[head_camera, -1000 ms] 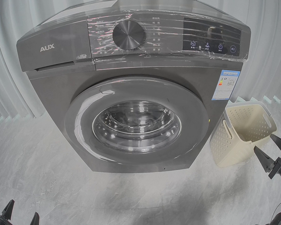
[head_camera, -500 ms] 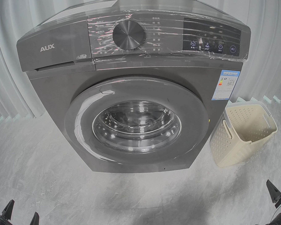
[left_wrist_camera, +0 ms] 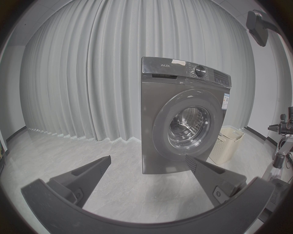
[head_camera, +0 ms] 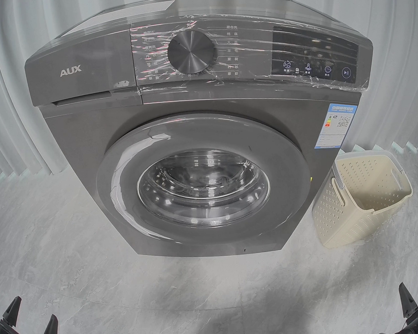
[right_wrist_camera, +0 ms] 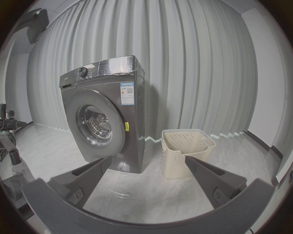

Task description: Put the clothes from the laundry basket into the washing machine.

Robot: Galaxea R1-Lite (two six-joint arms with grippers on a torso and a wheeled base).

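Low at the near left, the left gripper (head_camera: 32,320) hangs over the floor (head_camera: 177,286) with its fingers spread apart. The right gripper (head_camera: 415,288) hangs low at the near right, fingers also apart. Beyond them stands the washer (head_camera: 78,129), its round door (head_camera: 203,186) closed. The basket (head_camera: 330,215) sits just beside the washer's right side, its perforated inner walls showing. A curtain (head_camera: 13,114) hangs behind.

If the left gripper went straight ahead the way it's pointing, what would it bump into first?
Probably the washing machine, low on its front near a corner, across bare floor. The left gripper lines up close to that edge, so it might just miss.
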